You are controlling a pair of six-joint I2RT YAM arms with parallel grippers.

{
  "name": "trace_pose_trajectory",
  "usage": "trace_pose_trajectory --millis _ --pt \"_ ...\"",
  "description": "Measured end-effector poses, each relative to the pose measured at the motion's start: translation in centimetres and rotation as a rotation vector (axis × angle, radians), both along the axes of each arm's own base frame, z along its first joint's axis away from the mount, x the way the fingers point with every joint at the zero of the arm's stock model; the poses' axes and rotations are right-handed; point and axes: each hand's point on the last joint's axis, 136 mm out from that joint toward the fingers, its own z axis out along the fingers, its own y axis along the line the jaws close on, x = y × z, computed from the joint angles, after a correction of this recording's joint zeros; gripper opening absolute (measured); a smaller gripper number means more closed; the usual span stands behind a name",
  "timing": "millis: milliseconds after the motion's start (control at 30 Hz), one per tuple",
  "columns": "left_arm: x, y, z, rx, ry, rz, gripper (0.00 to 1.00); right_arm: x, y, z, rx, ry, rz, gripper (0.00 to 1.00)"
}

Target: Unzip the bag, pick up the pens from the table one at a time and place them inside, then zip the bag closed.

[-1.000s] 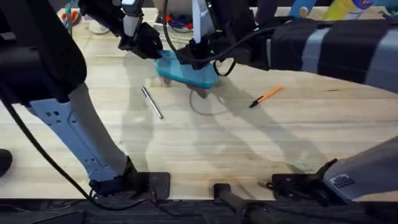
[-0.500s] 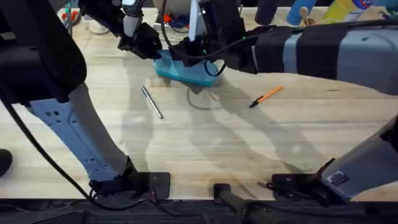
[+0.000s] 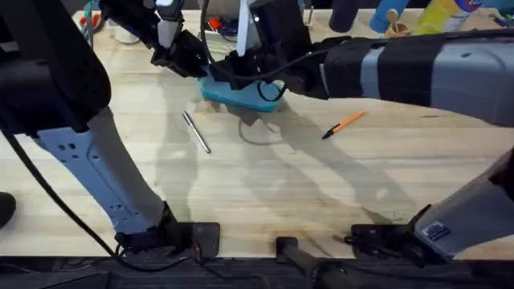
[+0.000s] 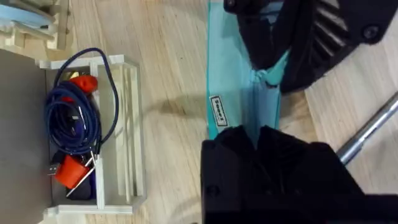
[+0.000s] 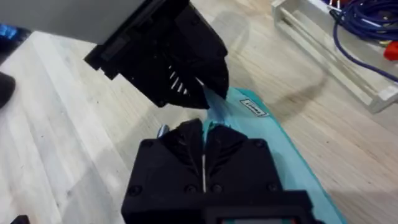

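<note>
The bag [image 3: 238, 92] is lying at the far side of the table [image 3: 265, 185], long axis running left-to-right and tilted a bit, and I've got both grippers on it close together near its left end: my left gripper [image 3: 195, 64] clenched on its left end, my right gripper [image 3: 247, 70] pinched tight on the zipper line along the top. The silver pen [image 3: 196, 132] sits just in front of the bag angled toward me, and the orange pen [image 3: 344, 124] is off to the right, well apart. Behind the bag there's a white tray [image 4: 121, 130] with a coiled blue cable [image 4: 73, 118].

white rack [image 4: 121, 130] | blue cable coil [image 4: 74, 118] inside | orange-red pieces [image 4: 69, 171] beside cable
</note>
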Motion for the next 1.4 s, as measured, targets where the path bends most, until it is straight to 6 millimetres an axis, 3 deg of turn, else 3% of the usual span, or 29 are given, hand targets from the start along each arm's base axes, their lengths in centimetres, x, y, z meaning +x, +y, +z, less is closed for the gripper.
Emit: trace_pose_trajectory --millis 933,1000,1033,1200,1233,1400 --pt "0.0 0.0 0.0 0.0 0.0 0.0 0.042 0.1 1.1 -0.5 0.042 0.009 0.014 0.032" --pt "0.0 0.0 0.0 -0.001 0.0 0.0 0.042 0.0 1.1 -0.5 0.045 0.013 0.016 0.104" --pt "0.0 0.0 0.0 -0.001 -0.001 -0.001 0.042 -0.1 1.2 -0.4 0.047 0.013 0.02 0.193" --pt "0.2 -0.2 0.0 -0.003 -0.009 -0.004 0.043 -0.7 2.0 0.2 0.069 0.012 0.053 0.874" --pt "0.2 -0.3 0.0 -0.003 -0.011 -0.005 0.043 -0.8 2.2 0.3 0.071 0.011 0.062 0.961" --pt "0.2 -0.3 0.0 -0.003 -0.011 -0.007 0.042 -1.2 2.3 0.1 0.061 0.024 0.071 0.996"
